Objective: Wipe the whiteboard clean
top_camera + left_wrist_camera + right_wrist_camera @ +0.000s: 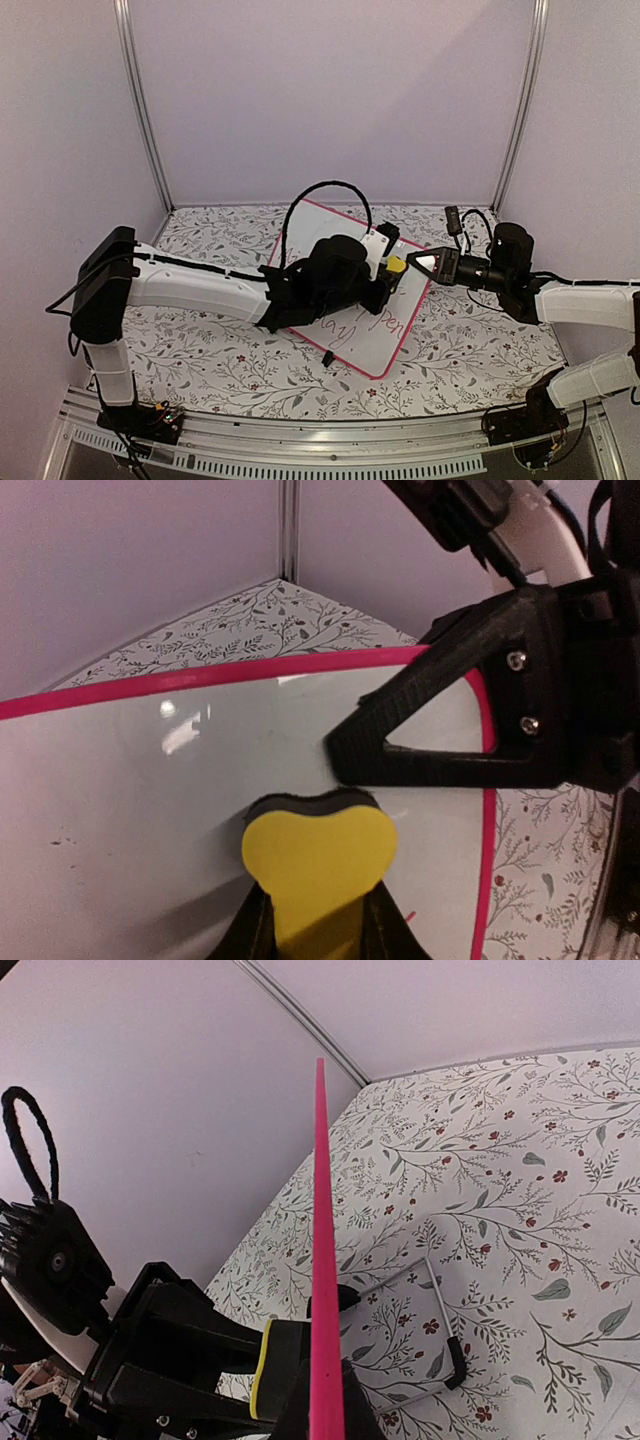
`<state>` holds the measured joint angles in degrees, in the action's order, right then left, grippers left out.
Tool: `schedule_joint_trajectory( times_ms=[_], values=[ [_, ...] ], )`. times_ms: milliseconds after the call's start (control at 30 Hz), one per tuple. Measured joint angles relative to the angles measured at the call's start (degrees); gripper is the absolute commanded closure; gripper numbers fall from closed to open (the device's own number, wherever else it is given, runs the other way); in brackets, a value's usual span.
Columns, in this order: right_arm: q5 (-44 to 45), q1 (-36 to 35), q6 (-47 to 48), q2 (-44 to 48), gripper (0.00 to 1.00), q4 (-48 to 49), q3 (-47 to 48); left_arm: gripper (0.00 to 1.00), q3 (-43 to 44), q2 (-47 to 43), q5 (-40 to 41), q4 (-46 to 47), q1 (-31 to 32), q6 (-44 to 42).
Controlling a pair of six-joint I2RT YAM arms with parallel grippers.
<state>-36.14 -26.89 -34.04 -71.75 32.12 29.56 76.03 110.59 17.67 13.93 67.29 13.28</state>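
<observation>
Task partly done, by my read. Whiteboard (380,347) looks wiped near its top right corner, glossy and clean in the left wrist view. Red writing (393,322) is left across the lower half, so much wiping remains. Board: white, thin pink frame, rounded corners, lying slanted mid-bench (200,350), right edge seemingly raised. Left pincer (390,270) closed on yellow eraser (396,265), black pad against the board near its right edge. Right pincer (432,262) clamped tight on that right edge, steadying the board.

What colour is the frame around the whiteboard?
Bright pink-red. The frame shows best in the left wrist view.
</observation>
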Motion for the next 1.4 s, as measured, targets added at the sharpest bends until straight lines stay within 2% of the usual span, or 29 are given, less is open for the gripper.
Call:
schedule_joint_trajectory(
  times_ms=[533,733,1067,1400],
  values=[
    [0.55,0.07,-0.81,-0.11,1.0,-0.42,0.07,1.0,8.35,1.97,-0.02,-13.99,0.7,4.35],
    [0.52,0.07,-0.79,-0.11,1.0,-0.42,0.07,1.0,7.54,1.75,0.83,-16.52,1.7,7.54],
    [0.44,0.07,-0.42,-0.24,1.0,-0.28,0.07,1.0,0.61,-0.35,0.79,-18.86,4.66,12.96],
    [0.13,0.04,-0.04,-0.5,1.0,0.07,0.22,1.0,5.05,0.94,2.93,-24.17,4.81,13.03]
  ],
)
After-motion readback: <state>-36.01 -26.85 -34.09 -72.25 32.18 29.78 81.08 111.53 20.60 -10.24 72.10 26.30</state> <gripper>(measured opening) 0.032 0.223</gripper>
